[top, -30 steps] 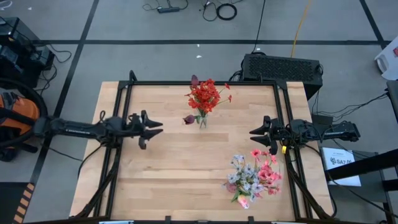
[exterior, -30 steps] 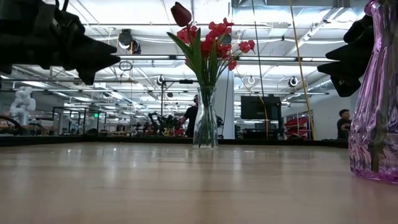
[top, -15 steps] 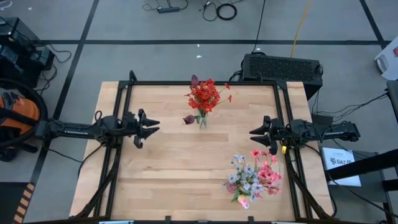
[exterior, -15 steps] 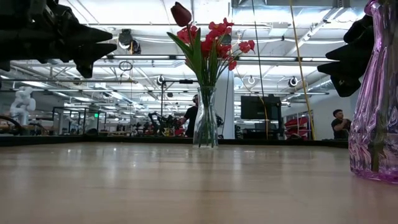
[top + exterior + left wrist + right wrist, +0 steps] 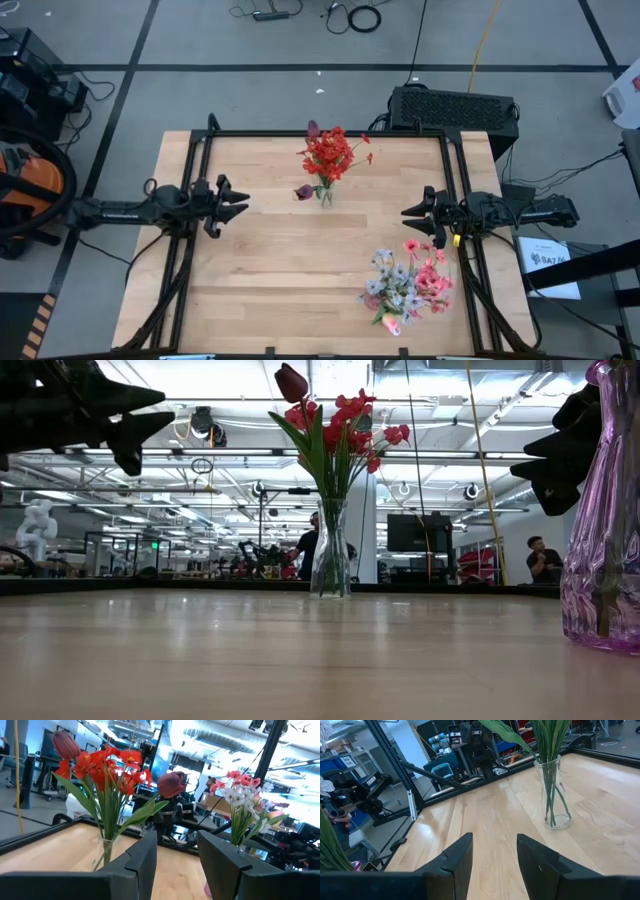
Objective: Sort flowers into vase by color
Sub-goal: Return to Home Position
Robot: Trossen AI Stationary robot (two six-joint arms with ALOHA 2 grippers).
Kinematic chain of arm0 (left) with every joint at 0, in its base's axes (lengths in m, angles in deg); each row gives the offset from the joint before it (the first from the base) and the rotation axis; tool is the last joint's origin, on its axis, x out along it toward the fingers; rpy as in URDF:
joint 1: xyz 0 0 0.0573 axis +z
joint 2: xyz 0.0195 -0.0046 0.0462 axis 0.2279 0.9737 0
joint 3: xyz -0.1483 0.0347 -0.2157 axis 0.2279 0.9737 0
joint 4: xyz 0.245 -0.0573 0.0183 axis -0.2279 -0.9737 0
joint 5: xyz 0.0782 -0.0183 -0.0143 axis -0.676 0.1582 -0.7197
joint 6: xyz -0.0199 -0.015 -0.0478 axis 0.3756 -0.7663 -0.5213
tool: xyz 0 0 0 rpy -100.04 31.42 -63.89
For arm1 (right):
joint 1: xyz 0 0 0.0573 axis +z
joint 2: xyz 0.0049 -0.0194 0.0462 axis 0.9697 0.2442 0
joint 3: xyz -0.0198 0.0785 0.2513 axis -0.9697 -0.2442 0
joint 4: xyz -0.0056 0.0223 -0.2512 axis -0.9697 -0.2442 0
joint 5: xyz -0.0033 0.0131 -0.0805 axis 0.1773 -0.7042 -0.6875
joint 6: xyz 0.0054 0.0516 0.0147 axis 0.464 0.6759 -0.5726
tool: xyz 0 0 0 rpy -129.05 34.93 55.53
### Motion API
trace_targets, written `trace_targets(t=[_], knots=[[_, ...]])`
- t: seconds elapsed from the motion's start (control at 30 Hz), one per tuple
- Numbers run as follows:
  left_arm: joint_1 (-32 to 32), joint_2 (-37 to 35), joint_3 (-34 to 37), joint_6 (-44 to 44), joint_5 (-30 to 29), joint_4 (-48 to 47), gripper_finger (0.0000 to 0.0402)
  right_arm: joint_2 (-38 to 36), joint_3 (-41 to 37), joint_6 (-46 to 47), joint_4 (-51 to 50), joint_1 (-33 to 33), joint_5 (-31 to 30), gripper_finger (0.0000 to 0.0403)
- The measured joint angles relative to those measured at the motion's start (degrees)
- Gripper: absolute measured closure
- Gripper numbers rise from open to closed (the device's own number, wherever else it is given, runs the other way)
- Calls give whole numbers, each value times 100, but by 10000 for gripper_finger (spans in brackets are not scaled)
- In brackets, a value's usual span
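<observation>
Flowers (image 5: 330, 155) in red stood in the clear vase (image 5: 326, 196), and pink and white sprays (image 5: 410, 285) stood in the purple vase (image 5: 600, 540) right of it. The left tool (image 5: 238, 204), open and empty, had backed farther left of the clear vase. The right tool (image 5: 408, 213) waited, open. Sorting looked done.

Red flowers (image 5: 345, 428) in clear vase (image 5: 331, 555) mid-table; purple vase (image 5: 600, 560) at right
</observation>
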Motion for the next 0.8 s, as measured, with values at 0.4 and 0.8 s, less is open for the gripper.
trace_targets(t=[0.4,0.8], knots=[[0,-861,0,13,11,-2092,254,0,0,2,0,2,0,259],[0,-699,-9,40,70,-2068,254,0,0,2,0,0,0,259]])
